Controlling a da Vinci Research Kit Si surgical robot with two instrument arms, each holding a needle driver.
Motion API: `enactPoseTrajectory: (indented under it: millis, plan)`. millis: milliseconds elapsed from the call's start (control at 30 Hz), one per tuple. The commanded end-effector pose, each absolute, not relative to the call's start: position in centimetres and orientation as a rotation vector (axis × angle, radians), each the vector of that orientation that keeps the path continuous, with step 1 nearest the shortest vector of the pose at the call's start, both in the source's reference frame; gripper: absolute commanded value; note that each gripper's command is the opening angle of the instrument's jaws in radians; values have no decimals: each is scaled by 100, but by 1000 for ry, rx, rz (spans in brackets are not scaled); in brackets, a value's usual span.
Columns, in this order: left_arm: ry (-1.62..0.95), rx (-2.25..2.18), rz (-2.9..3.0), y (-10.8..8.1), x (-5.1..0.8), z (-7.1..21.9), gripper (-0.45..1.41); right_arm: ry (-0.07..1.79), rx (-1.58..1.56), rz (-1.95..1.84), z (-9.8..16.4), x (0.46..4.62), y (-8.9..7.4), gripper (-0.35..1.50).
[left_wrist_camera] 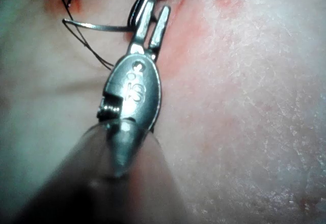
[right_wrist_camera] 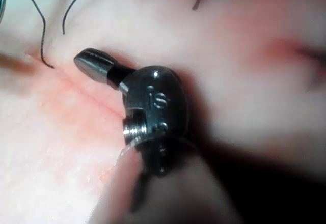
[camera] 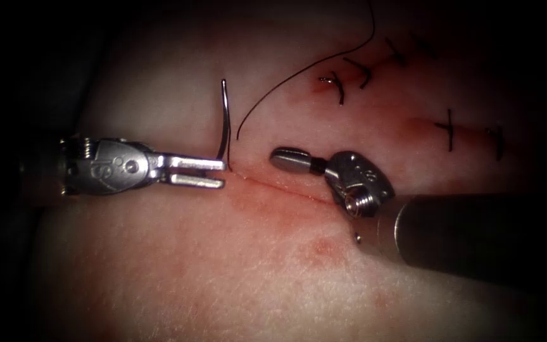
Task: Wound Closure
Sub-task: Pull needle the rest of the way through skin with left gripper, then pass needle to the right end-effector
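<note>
My left tool (camera: 223, 173) comes in from the left with its jaws open at the left end of the cut (camera: 286, 189). The curved needle (camera: 223, 120) stands upright against the upper jaw's tip, with its lower end down at the tissue (camera: 159, 266); I cannot tell whether it is in the tissue. In the left wrist view the needle (left_wrist_camera: 102, 27) runs sideways from the open left tool (left_wrist_camera: 157, 7). My right tool (camera: 280, 155) lies over the cut with jaws shut on nothing; the same shows in the right wrist view (right_wrist_camera: 81, 60). Dark thread (camera: 299, 73) curves from near the needle to the far edge.
Several finished stitches (camera: 340, 88) with short cut ends cross the closed part of the wound at the upper right. Red fluid (camera: 324, 247) stains the tissue along and below the cut. The right tool's shaft (camera: 463, 234) covers the lower right.
</note>
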State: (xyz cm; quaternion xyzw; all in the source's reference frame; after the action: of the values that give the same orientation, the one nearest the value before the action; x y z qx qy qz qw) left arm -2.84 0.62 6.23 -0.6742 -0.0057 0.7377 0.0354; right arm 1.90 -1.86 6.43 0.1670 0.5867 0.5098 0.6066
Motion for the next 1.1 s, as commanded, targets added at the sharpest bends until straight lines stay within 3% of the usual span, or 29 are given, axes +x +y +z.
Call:
enactPoseTrajectory:
  millis: [33,333,533,633,800,933,1100]
  plan:
    - [-8,-2067,2274,58,-290,635,-45,1358,393,1182,643,198,-187,-18]
    - [60,-2037,2358,33,-298,663,-45,1358,482,1195,622,201,-187,42]
    - [178,-2039,2475,22,-306,672,-45,1344,629,1250,622,207,-187,114]
    - [260,-2057,2525,19,-308,674,-45,1342,680,1283,622,211,-187,133]
    - [344,-2072,2574,18,-310,677,-45,1338,763,1329,620,216,-188,136]
    - [390,-2076,2601,15,-311,678,-45,1330,850,1366,618,223,-189,124]
    - [414,-2070,2617,14,-312,679,-45,1305,871,1372,616,229,-190,123]
